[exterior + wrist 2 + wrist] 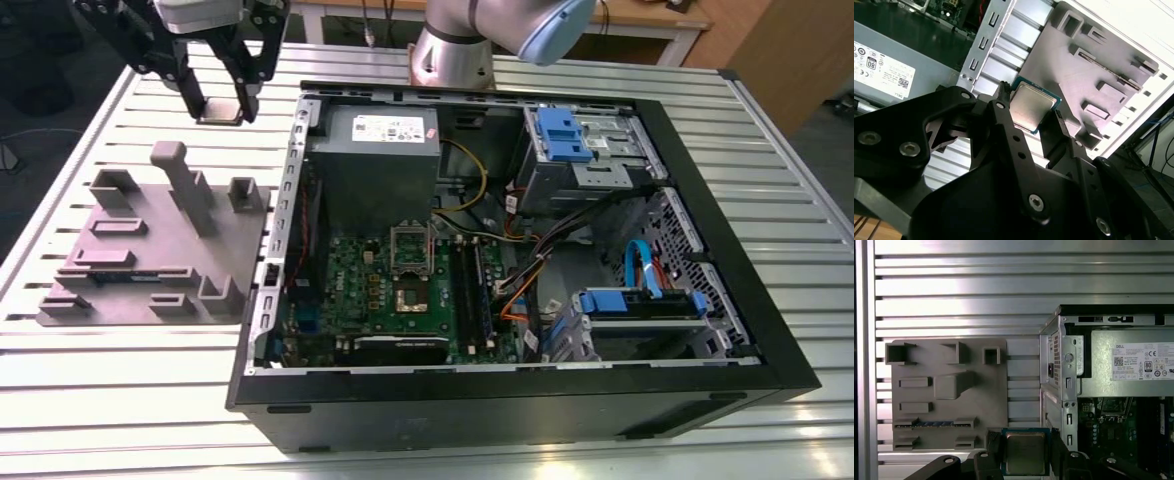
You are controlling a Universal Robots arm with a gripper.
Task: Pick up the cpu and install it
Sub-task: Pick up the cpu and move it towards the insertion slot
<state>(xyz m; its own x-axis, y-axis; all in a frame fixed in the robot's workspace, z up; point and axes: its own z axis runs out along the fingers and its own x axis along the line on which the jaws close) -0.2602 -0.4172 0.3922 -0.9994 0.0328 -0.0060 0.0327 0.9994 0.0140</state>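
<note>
The cpu point(224, 110) is a small square chip with a shiny metal top and a thin teal edge. It hangs in the air over the slatted table, between the grey holder block point(154, 250) and the back corner of the open computer case point(747, 330). My gripper point(223, 104) is shut on it, one black finger on each side. Both wrist views show the cpu point(1031, 107) point(1025, 452) held between the fingers point(1004, 125) point(992, 447). The motherboard point(354, 285) lies inside the case, with its socket point(410, 265) near the middle.
A grey power supply point(378, 150) with a white label sits at the back of the case. Blue drive bays point(581, 135) and orange and yellow cables point(527, 270) crowd the exterior view's right half. The arm's base point(451, 55) stands behind the case. The holder block point(949, 390) has raised posts.
</note>
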